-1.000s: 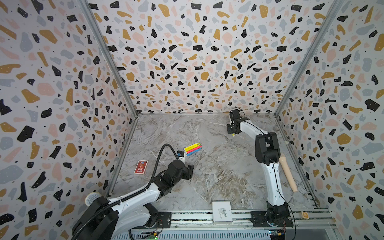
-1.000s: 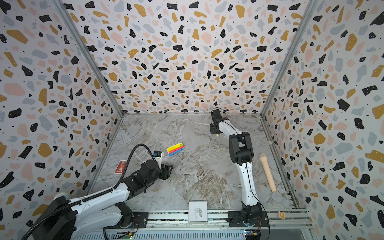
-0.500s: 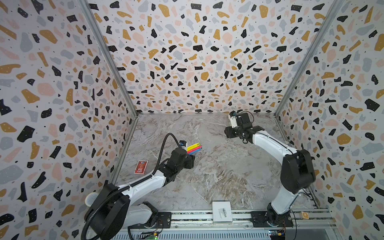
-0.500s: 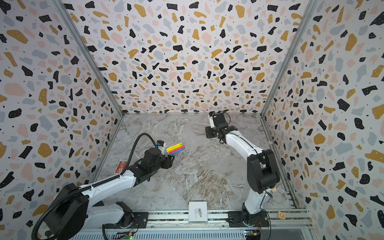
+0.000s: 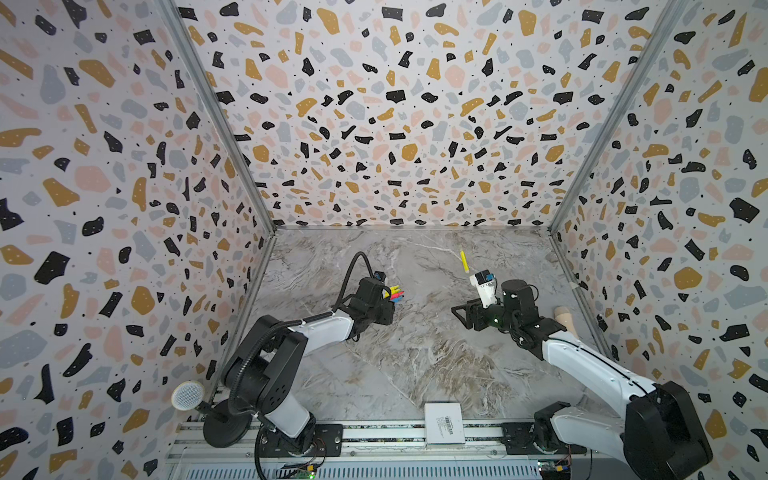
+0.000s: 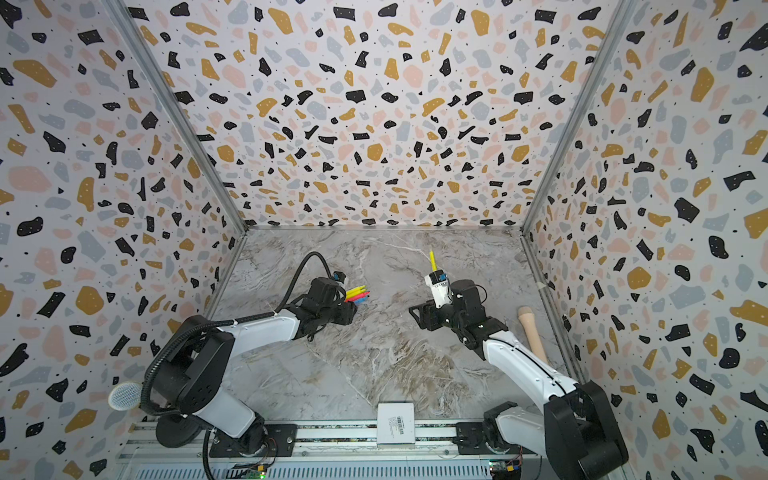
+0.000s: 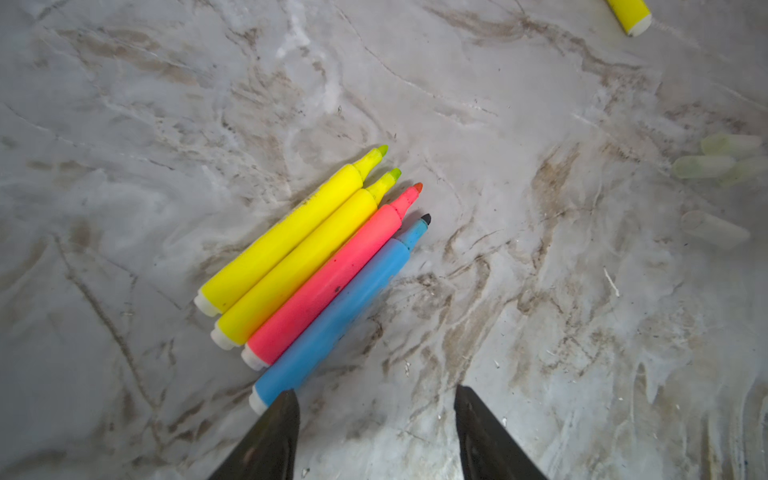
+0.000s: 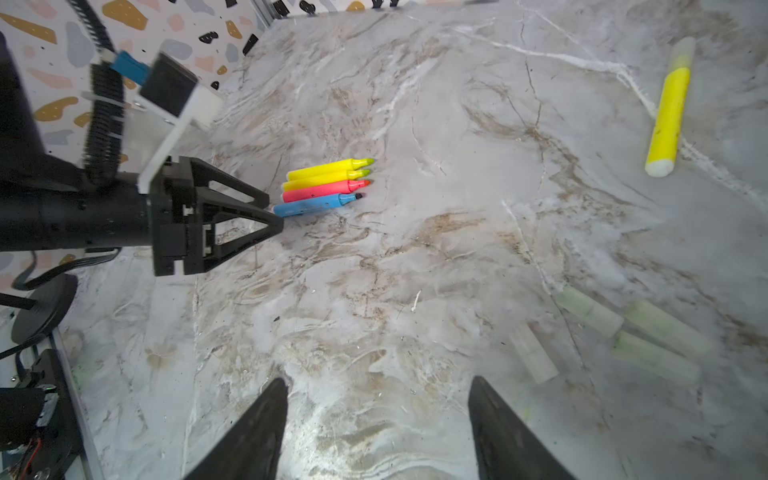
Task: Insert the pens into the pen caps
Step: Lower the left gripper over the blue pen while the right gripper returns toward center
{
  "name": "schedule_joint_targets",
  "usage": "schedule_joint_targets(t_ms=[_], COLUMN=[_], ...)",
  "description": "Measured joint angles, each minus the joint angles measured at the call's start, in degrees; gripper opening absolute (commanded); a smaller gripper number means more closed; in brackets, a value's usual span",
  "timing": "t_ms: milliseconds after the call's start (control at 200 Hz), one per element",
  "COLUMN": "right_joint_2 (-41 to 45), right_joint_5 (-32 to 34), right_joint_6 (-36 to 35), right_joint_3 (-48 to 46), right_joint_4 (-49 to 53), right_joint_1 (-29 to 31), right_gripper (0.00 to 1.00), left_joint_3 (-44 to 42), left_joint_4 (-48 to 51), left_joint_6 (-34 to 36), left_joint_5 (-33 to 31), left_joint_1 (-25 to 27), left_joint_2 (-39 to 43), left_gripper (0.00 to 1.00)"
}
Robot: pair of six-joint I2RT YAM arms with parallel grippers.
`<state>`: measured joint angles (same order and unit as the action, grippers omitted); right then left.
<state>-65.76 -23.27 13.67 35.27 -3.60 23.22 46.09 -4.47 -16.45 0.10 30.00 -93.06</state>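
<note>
Our left hand has its fingers spread apart and holds nothing. Just past it, four pens lie side by side, touching, on the counter: two yellow, one pink, one blue. Our right hand is spread apart and empty too, near the clear caps. One more yellow pen lies well apart.
</note>
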Motion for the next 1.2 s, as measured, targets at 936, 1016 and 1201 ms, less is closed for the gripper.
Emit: schedule_joint_targets(t_ms=[936, 1016, 1201], right_joint_2=[5.6, 5.6, 5.6], right_joint_5=[-2.0, -2.0, -1.9], right_joint_6=[2.4, 2.6, 3.0], right_joint_3=[-8.0, -8.0, -8.0], right_joint_4=[-4.7, -4.7, -5.1], right_joint_1=[0.0, 0.0, 0.0], right_gripper=[0.69, 0.69, 0.68], left_joint_3=[6.5, 6.5, 6.4], left_joint_4=[0.8, 1.1, 1.3], left_joint_6=[3.9, 4.0, 4.6], left_joint_5=[-0.6, -0.6, -0.6], left_joint_1=[-1.4, -1.4, -1.4], left_joint_2=[-8.3, -8.5, -8.5], left_gripper=[0.54, 0.53, 0.50])
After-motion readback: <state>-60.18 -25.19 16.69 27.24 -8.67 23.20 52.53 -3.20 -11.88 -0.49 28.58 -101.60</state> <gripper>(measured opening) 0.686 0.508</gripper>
